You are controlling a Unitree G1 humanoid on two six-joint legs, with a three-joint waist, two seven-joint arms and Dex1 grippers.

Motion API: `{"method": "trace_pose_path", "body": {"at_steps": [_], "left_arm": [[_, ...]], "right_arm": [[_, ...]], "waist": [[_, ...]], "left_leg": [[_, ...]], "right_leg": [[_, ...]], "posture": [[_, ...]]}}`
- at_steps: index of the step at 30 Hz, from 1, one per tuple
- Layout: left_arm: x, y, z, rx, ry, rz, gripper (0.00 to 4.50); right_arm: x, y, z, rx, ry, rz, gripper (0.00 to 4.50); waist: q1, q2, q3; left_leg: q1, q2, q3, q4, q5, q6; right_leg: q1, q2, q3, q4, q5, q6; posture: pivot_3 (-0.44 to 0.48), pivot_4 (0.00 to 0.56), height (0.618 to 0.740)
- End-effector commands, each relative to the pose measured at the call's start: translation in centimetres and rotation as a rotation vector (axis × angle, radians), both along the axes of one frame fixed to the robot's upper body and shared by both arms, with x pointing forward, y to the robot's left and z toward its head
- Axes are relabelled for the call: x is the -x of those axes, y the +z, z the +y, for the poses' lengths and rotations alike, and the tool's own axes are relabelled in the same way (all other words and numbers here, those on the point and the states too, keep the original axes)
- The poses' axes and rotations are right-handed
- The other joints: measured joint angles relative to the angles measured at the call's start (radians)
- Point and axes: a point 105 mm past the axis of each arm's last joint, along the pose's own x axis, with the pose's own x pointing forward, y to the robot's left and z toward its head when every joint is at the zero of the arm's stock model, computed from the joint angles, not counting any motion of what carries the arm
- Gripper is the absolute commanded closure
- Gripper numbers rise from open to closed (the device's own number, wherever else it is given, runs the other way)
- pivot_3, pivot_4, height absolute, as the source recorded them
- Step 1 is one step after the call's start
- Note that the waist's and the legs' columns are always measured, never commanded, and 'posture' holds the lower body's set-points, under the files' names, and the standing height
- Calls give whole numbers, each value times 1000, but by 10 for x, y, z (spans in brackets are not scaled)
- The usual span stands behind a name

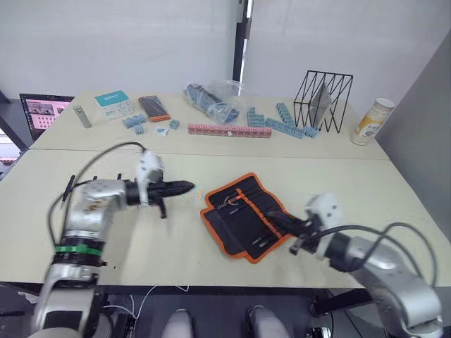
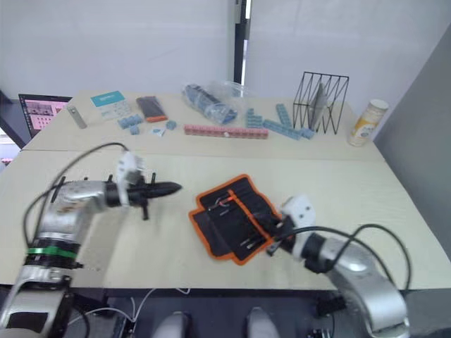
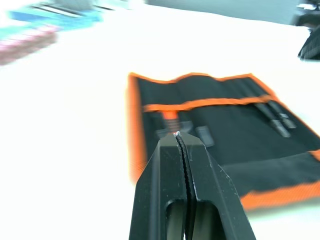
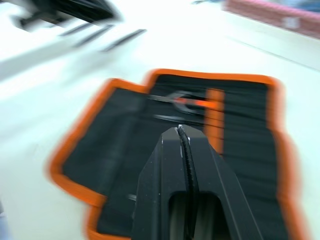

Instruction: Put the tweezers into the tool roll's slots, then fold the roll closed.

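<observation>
So the tool roll [image 1: 244, 215] lies open mid-table, long axis running 10 to 4 o'clock. Left gripper [image 1: 184, 187] and right gripper [image 1: 282, 220] both pinched together, empty.

Beyond my work a pale table [image 1: 211, 271] is carrying a scatter along its far side. A black wire rack [image 1: 323, 101] is standing upright near the far right, and a yellow-labelled canister [image 1: 371, 121] is standing just beside it at the corner. A row of pink blocks [image 1: 229, 129] is lying flat in the middle, with blue blocks [image 1: 285, 122] trailing between it and the rack. A clear plastic bag [image 1: 211, 98] is sitting behind the pink row. Further left a small black-and-orange box [image 1: 153, 108] is lying beside a teal-and-white box [image 1: 113, 103], and a laptop screen [image 1: 44, 113] is glowing at the far left edge.
</observation>
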Motion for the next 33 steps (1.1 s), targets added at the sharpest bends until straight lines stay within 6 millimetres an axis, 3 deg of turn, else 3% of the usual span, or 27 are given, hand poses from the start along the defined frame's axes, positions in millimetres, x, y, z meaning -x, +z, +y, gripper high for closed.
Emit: {"method": "trace_pose_path", "body": {"at_steps": [1,5,10,14,16,19,24,29,33], "left_arm": [[0,5,51,-61,180,-62,4238],[19,0,125,-115,408,-58,3020],[62,-7,210,-143,693,-58,1400],[100,-15,255,-181,866,-43,28],[114,-20,270,-190,937,-27,7],[133,-27,288,-206,1023,-4,7],[138,-31,290,-185,1029,18,7],[136,-36,287,-156,1030,23,7],[134,-42,283,-87,1052,25,7]], "right_arm": [[-8,3,-47,39,-144,-22,4236],[-10,-5,-106,76,-297,-22,2982],[-1,4,-175,32,-450,-72,1311],[17,-6,-214,44,-553,-56,0],[21,-6,-222,-8,-589,-65,0],[32,-16,-226,-6,-628,-54,0],[38,-19,-217,-19,-645,-61,0],[25,-11,-199,-13,-596,-85,0],[4,-3,-164,-12,-458,-92,0]], "waist": [[1,0,0],[-2,0,0],[0,1,1],[3,1,1],[4,1,1],[2,1,1],[2,2,1],[-4,2,1],[-10,2,1]], "left_leg": [[0,0,0,0,0,0],[-2,0,1,-1,-1,0],[-1,0,4,-2,-3,-2],[0,2,6,-3,-7,-8],[1,3,7,-4,-7,-8],[1,5,9,-6,-7,-9],[4,8,11,-7,-8,-10],[5,11,19,-8,-8,-10],[8,12,25,-12,-8,-10]], "right_leg": [[0,0,0,0,0,0],[-3,-1,0,-1,0,0],[-5,-2,0,-1,-1,-1],[-6,-3,0,-3,-2,-3],[-6,-3,-1,-5,-2,-4],[-6,-3,-2,-8,-2,-4],[-7,-3,-3,-14,-2,-4],[-6,-5,-4,-14,-2,-5],[-7,-9,-5,-14,-2,-5]], "posture": [[0,150,738],[0,150,738],[0,150,738],[0,150,738],[0,150,738],[0,150,738],[0,150,738],[0,150,738],[0,150,738]]}}
